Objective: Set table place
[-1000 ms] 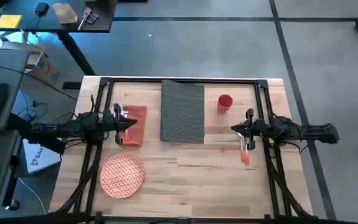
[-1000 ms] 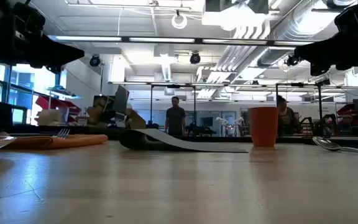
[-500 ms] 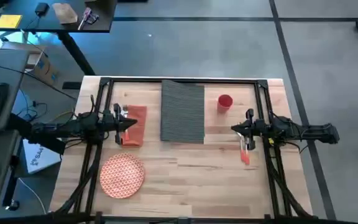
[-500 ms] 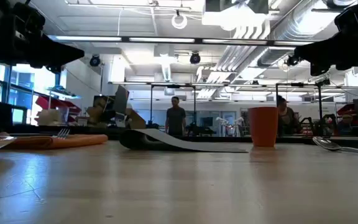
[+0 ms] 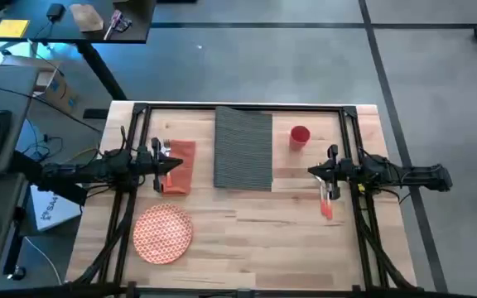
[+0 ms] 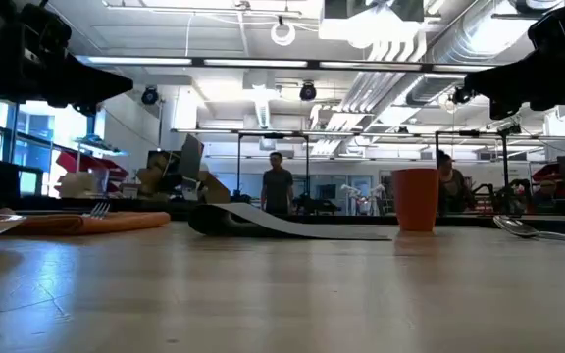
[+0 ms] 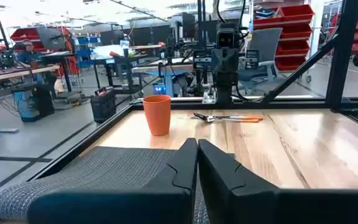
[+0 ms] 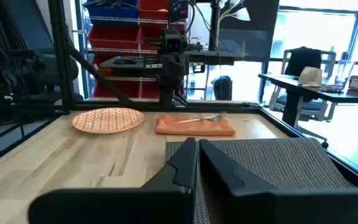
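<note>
Grey woven placemat (image 5: 243,149) lies mid-table, plate (image 5: 162,233) near the front left, napkin (image 5: 178,166) with a fork beside the left gripper (image 5: 175,165), cup (image 5: 300,136) far right. Both grippers, right gripper (image 5: 312,171) too, have fingers together, holding nothing. We'd open first, probably grip the plate's rim, then centre it on the mat.

Left gripper (image 7: 197,163) fingers pressed together, nothing between them. Grey placemat (image 7: 104,171) directly under and ahead of it; orange cup (image 7: 157,114) beyond, then cutlery (image 7: 227,117) below the opposite arm (image 7: 226,59).
</note>
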### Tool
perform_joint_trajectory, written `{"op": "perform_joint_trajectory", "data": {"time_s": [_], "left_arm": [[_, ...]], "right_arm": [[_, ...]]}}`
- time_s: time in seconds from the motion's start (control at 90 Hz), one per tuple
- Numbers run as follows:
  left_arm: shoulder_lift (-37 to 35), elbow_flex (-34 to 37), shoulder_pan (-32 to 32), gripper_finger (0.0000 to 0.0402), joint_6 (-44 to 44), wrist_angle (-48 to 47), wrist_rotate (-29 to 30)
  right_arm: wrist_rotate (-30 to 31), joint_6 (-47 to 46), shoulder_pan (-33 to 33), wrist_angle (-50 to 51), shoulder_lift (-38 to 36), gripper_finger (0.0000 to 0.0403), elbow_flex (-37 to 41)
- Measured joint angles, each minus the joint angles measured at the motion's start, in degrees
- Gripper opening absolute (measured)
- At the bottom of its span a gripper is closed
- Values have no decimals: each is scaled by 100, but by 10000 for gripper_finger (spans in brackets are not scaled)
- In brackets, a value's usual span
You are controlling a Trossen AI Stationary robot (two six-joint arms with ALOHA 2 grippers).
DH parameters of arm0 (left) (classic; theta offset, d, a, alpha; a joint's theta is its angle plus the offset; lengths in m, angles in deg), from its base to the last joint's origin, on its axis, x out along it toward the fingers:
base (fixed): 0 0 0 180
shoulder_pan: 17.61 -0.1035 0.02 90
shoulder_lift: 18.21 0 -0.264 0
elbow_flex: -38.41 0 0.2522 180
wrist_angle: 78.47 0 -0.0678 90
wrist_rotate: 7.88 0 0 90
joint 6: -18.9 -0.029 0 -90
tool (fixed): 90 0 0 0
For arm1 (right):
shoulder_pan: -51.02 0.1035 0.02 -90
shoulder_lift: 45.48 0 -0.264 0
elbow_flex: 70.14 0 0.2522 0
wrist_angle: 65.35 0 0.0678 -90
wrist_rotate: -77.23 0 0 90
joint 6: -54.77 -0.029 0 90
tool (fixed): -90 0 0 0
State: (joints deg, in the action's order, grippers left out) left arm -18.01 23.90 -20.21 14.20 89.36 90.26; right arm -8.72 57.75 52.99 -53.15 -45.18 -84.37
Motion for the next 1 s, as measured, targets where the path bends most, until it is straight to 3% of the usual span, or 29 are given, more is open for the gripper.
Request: {"op": "perform_joint_trajectory", "data": {"time_s": [0.111,0.244,0.4,0.578,0.733,0.833,0.889,1.0], "left_arm": [[5,2,-5,0,294,364,-85],[22,2,5,0,2266,1971,-552],[40,-2,-1,0,3311,4258,-63],[44,-13,-1,0,2951,5589,887],[129,-58,0,0,2739,5468,1836],[318,-451,-3,0,2613,5020,2502],[527,-981,6,0,2333,3861,2461],[1449,-2515,8,0,2679,191,2370]], "right_arm": [[0,0,0,0,0,0,0],[0,0,-1,0,2,0,-1],[0,0,0,0,1,0,0],[0,-1,-1,0,2,0,0],[0,0,-1,0,2,0,-1],[0,0,0,0,4,0,0],[0,0,-1,0,4,0,0],[0,-1,0,0,4,0,-1]]}}
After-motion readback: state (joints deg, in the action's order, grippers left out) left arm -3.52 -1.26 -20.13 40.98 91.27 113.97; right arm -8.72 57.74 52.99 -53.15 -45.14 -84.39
